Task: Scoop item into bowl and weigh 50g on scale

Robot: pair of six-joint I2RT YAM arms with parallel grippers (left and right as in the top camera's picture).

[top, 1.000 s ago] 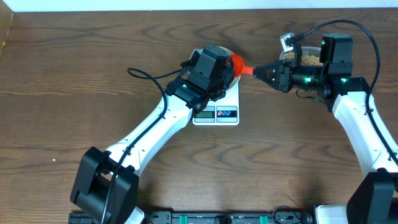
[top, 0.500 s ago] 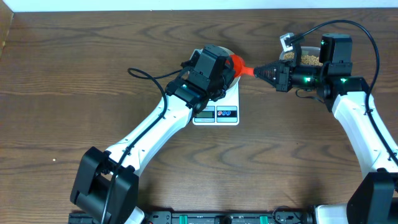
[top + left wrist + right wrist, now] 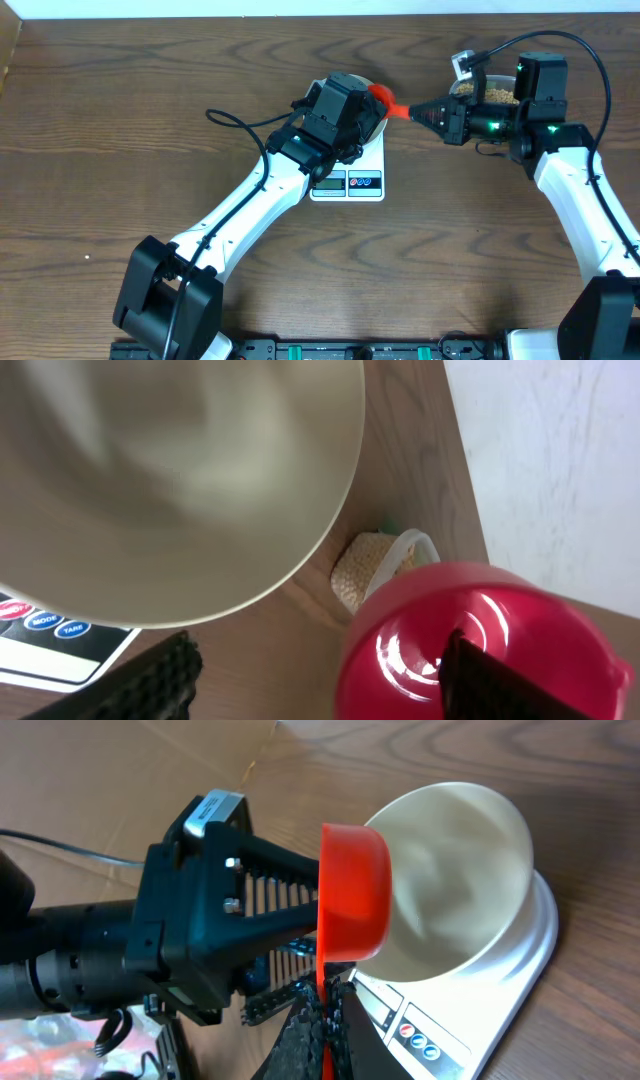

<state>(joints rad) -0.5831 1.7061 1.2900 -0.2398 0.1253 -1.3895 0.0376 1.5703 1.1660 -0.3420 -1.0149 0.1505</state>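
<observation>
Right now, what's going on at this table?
The right pincer is shut on the handle of the red scoop, holding it by the white bowl on the scale. The left pincer is open beside the bowl, gripping nothing. The beans are in the tub by the right arm; none show in the bowl.

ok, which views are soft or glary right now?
Left wrist: bowl too close, blurred; glare spots on the scoop. Right wrist: scoop edge crisp, bowl interior soft and bright. Overhead: sharp, evenly lit, scale display too small to read.
</observation>
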